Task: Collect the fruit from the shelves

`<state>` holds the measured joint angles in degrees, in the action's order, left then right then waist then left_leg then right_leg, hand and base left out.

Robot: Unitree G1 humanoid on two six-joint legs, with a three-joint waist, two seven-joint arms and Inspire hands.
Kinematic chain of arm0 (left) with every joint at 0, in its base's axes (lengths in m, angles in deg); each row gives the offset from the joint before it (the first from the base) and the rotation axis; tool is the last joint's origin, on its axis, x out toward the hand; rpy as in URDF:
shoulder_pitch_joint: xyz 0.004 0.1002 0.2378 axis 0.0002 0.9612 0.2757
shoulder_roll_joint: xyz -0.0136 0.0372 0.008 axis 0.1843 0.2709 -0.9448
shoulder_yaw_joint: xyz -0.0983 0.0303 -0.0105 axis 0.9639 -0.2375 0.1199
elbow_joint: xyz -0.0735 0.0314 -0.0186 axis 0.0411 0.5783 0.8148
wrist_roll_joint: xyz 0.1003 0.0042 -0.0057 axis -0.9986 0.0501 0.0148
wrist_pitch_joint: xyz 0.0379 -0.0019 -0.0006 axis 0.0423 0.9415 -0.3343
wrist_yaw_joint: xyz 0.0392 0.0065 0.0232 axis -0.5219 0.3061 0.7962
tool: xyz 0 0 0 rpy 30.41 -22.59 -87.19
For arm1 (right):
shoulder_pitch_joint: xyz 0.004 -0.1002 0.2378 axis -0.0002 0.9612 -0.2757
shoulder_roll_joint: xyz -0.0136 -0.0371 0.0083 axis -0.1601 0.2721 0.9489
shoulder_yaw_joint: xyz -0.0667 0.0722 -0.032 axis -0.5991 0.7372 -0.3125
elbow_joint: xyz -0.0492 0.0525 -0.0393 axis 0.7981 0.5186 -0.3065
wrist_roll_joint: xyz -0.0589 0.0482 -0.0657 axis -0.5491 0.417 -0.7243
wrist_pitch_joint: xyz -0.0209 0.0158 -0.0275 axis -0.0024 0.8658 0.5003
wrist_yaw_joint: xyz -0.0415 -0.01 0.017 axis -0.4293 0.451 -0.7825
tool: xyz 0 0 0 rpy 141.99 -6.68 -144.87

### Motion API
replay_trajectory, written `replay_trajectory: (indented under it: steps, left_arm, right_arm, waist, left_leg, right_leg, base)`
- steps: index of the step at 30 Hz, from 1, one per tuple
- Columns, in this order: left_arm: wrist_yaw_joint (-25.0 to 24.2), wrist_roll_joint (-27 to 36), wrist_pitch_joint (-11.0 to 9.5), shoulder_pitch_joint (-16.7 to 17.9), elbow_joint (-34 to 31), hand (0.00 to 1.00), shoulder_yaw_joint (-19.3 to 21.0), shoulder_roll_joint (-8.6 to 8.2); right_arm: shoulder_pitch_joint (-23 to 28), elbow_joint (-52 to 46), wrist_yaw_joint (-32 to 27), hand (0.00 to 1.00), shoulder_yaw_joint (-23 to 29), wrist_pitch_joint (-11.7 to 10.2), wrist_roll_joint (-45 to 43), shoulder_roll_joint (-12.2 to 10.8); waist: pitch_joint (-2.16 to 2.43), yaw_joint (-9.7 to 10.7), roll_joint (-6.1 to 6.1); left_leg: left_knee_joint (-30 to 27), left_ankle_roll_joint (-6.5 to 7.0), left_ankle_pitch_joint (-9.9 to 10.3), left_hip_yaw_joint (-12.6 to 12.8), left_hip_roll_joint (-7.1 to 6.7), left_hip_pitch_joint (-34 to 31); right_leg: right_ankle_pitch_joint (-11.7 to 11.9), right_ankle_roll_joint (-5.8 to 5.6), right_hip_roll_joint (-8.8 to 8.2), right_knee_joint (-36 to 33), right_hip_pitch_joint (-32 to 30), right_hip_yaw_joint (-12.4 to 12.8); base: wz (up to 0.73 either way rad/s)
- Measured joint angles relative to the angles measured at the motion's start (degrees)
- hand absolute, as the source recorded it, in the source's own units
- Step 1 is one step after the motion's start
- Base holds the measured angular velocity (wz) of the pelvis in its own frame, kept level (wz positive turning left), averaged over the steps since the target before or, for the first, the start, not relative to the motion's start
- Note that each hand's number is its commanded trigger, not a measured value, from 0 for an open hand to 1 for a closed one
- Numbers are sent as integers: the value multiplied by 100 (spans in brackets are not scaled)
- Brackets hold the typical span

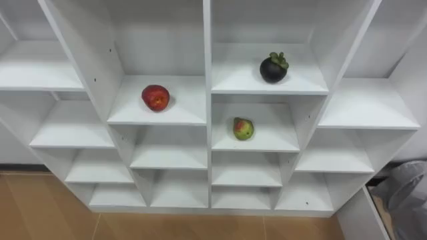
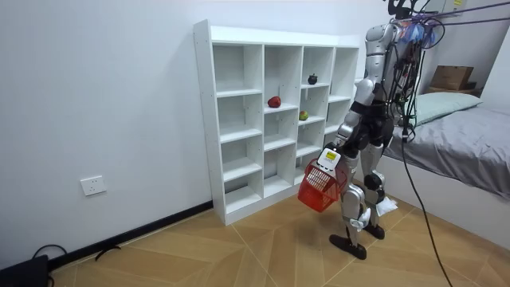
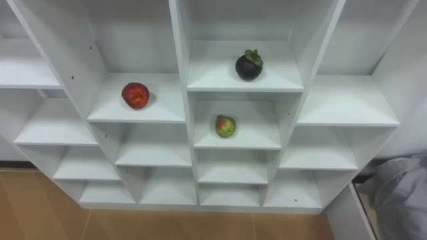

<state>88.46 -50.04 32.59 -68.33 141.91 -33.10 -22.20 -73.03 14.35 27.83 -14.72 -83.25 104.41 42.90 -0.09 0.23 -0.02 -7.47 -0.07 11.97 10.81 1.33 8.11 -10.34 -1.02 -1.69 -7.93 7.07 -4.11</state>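
A white closet [image 1: 207, 100] of open cubbies stands before me. A red apple [image 1: 155, 97] lies on a shelf left of the middle divider. One column to the right, a dark mangosteen [image 1: 273, 68] with a green cap sits a little higher. A green-and-red fruit [image 1: 243, 129] rests in the cubby just under the mangosteen. In the room view I stand a step from the closet, facing it. My left hand [image 2: 333, 149] hangs at hip height and carries a red basket [image 2: 321, 185] by its handle.
The closet's other cubbies hold nothing. A bed [image 2: 462, 135] with grey bedding stands close on my right, a cardboard box [image 2: 450, 77] at its far end. Grey cloth [image 1: 407, 190] shows low on the right. Wooden floor [image 2: 239, 255] lies open toward the room view's left.
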Motion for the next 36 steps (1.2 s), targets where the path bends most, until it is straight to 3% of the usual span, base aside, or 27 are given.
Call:
replay_trajectory:
  steps: [15, 22, 28, 32, 36]
  left_arm:
    - [5, 2, 0, 5, 6, 100, 11, 1]
    - [-51, -3, 1, 16, 14, 100, 67, 12]
    - [-24, 2, -9, 27, 57, 100, 409, 64]
    - [-26, -19, -12, 2, 58, 100, 426, 121]
    - [21, -228, -18, -41, 28, 100, 491, 139]
  right_arm:
    - [-4, 33, -16, 0, 6, 4, -7, -2]
    - [16, 4, -275, 0, 567, 10, -8, -7]
    - [11, -448, -949, 0, 1041, -20, -58, 33]
    - [-2, -1521, -1744, 0, 1233, -33, -680, 72]
    - [-4, -2581, -2350, 0, 1322, -87, -1179, 95]
  waist:
    - [2, -33, -27]
    - [-5, 9, -51]
    - [-2, 114, -139]
    - [-27, 114, -175]
    - [-24, 117, -210]
  left_leg:
    - [-5, 0, 0, 1, 0, 17]
    - [-18, 0, 0, 6, 0, 61]
    - [-21, 1, -1, 29, 3, 55]
    - [-20, 7, 4, 120, 4, 47]
    - [-19, 9, 5, 133, 3, 10]
  right_leg:
    - [0, 0, -1, 0, -7, 1]
    - [0, 0, -5, -5, 48, 0]
    - [-1, -1, -2, -43, 20, 20]
    - [-11, 1, 1, -91, -44, 107]
    - [-12, -2, 0, -89, -125, 114]
  base:
    - [0]
    - [0]
    - [-2]
    - [-10]
    - [-2]
